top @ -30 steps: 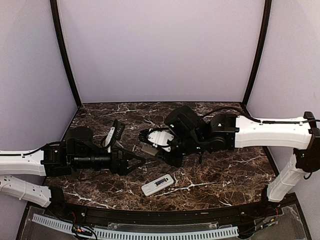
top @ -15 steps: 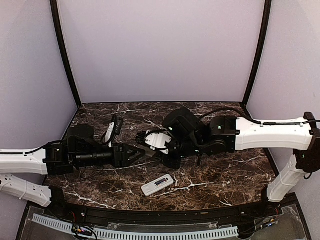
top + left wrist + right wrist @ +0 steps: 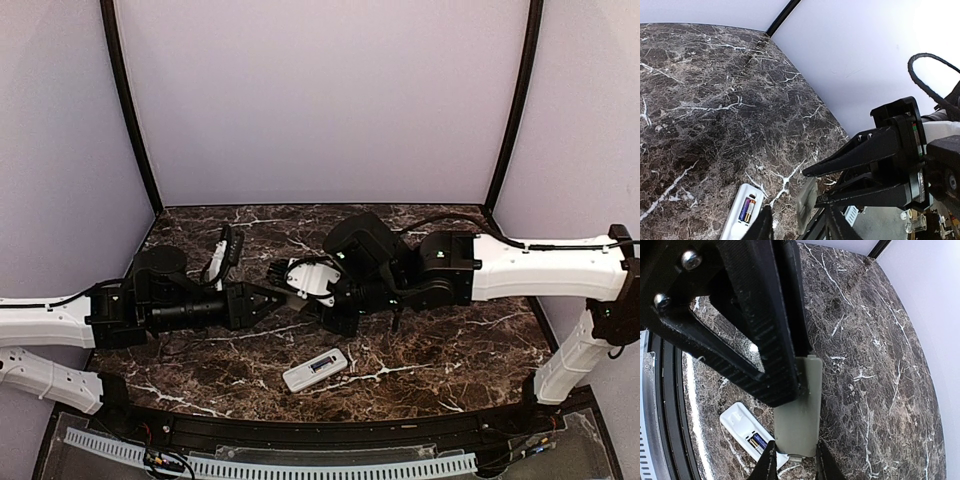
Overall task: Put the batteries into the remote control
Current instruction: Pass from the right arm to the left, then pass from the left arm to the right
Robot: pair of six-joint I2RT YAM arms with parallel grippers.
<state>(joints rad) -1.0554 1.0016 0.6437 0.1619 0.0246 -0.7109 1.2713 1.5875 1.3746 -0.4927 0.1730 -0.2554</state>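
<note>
our right gripper pinches the back cover; the left gripper stands half-closed about it, and we cannot tell whether it grips. the remote control lies on the table near the front, batteries showing, so we'd secure the left hold before the right releases.

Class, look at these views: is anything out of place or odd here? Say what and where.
The remote control lies near the front of the table with its back open and batteries exposed. Its pale cover is off, pinched in the air by the right gripper, the left gripper close against it.
</note>
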